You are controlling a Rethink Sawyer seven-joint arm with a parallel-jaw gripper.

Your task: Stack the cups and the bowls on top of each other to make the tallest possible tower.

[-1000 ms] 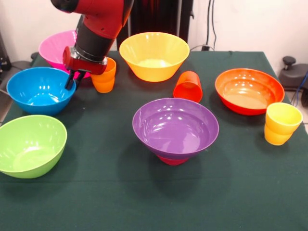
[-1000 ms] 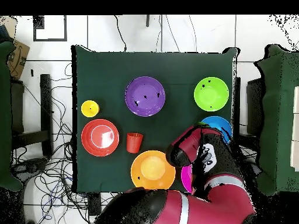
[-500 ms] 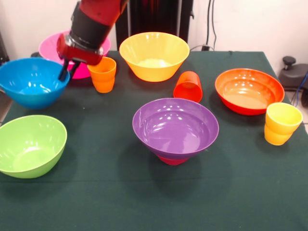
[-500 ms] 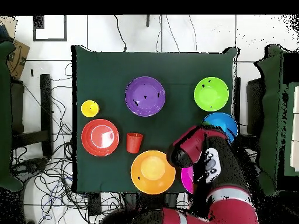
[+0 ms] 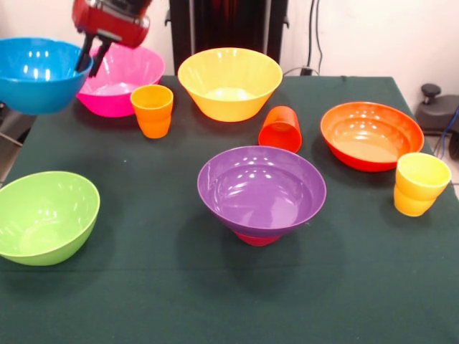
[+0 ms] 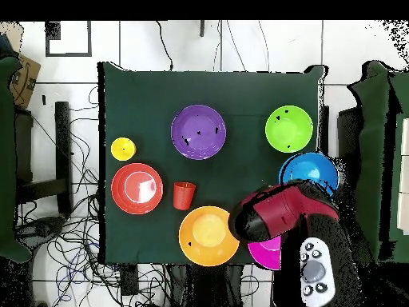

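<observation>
My gripper (image 5: 87,64) is high at the far left, shut on the right rim of the blue bowl (image 5: 37,75), which hangs clear of the table. In the overhead view the blue bowl (image 6: 307,172) juts out from under the red arm (image 6: 279,212). Behind it stands the pink bowl (image 5: 118,80) with the ribbed orange cup (image 5: 152,111) in front. The yellow bowl (image 5: 229,82), the red-orange cup (image 5: 280,129) on its side, the orange-red bowl (image 5: 371,135) and the yellow cup (image 5: 419,184) stand apart. The purple bowl (image 5: 262,190) rests on a small upturned magenta-red bowl (image 5: 254,239).
The green bowl (image 5: 43,215) sits at the near left of the dark green table (image 5: 179,301). Cables lie on the floor (image 6: 72,240) beside the table. A dark chair (image 5: 437,107) stands off the table's right edge.
The gripper closed on the blue bowl's rim and has lifted it off the table, up and toward the left edge. More of the pink bowl and all of the orange cup now show.
</observation>
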